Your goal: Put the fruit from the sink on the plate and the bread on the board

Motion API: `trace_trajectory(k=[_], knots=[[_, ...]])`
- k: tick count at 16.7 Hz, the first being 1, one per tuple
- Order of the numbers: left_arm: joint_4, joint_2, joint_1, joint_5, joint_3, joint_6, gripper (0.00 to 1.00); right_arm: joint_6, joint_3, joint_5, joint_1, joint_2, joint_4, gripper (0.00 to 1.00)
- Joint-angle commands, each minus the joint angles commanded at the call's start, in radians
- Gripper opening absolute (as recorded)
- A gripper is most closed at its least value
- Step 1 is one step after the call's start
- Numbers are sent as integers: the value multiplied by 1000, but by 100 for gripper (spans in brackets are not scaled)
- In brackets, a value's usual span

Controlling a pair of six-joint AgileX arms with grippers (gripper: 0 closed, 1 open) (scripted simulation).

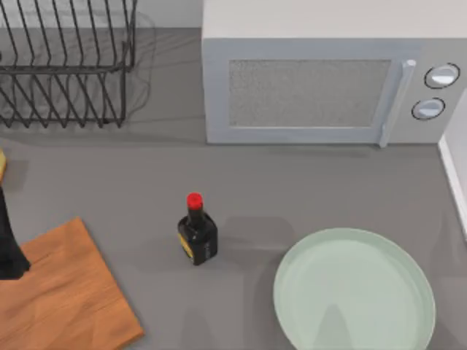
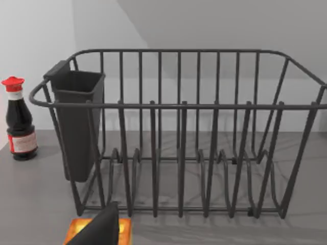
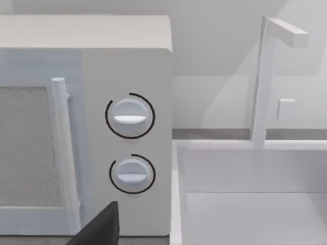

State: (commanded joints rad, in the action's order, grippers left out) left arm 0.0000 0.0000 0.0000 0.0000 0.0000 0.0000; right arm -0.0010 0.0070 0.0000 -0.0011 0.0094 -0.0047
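The left hand (image 1: 11, 251) is at the left edge of the desk (image 1: 146, 175), a dark shape over the far left part of the board (image 1: 62, 292). In the left wrist view one dark finger (image 2: 99, 229) sits right against the bread (image 2: 122, 227), a small golden chunk with an orange-brown side. I cannot tell if the hand is holding the bread or how wide it is. From above, a bit of yellow (image 1: 2, 164) shows at the left edge, past the board.

The board lies flat at the near left, orange-brown wood. The plate (image 1: 355, 292) lies at the near right, pale green and round, well apart from the board. Between them, a bit farther back, a dark bottle (image 1: 197, 233) with a red cap stands upright.

In the right wrist view a dark finger (image 3: 102, 227) of the right hand shows, pointing at the microwave (image 1: 328, 73). I cannot tell if that hand is wide or narrow.

Far back on the left is a black wire rack (image 1: 66, 65). Far back on the right is the white microwave, and beside it the white sink (image 3: 250, 194) with its tap (image 3: 268, 76)
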Motion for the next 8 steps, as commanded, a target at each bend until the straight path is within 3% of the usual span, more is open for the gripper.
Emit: trace_trajectory(k=[8], knots=[[0,0,0,0,0,0,100,-44,307,0,-47,399,-200,100]])
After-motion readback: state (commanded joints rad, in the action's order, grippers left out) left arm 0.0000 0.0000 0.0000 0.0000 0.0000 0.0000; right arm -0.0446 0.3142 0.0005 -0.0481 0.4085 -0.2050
